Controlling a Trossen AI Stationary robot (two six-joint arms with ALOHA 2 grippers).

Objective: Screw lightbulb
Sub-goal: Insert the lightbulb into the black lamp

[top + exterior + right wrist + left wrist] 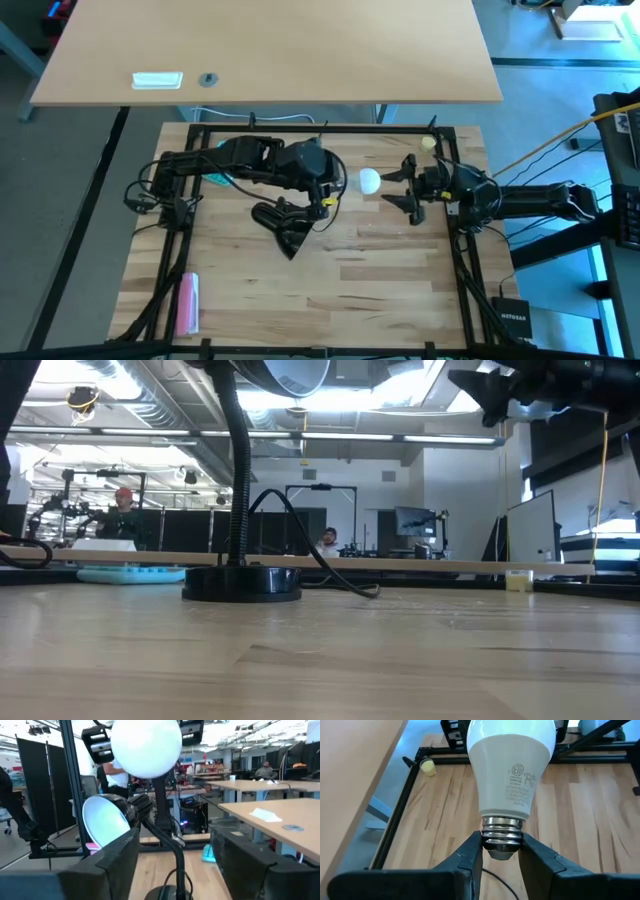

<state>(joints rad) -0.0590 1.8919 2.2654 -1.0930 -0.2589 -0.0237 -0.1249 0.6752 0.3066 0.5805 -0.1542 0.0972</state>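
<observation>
The left claw (502,851) pinches the white frosted pear-shaped lightbulb (510,767) by its metal screw base beside the black gooseneck lamp (290,232), apparently offering the globe to the spread right claw (407,186).

- Frosted white pear-shaped lightbulb (511,765) with silver threaded metal base, grey printed marks
- Pale striped wooden plank table (380,270)
- Small pale yellow cylinder (427,766)
- Black gooseneck lamp (241,582)
- Flat pink packet (187,303)

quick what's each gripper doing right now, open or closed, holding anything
Left gripper: closed on the lightbulb, gripping its metal screw base.
Right gripper: open, holding nothing, facing the bulb.
</observation>
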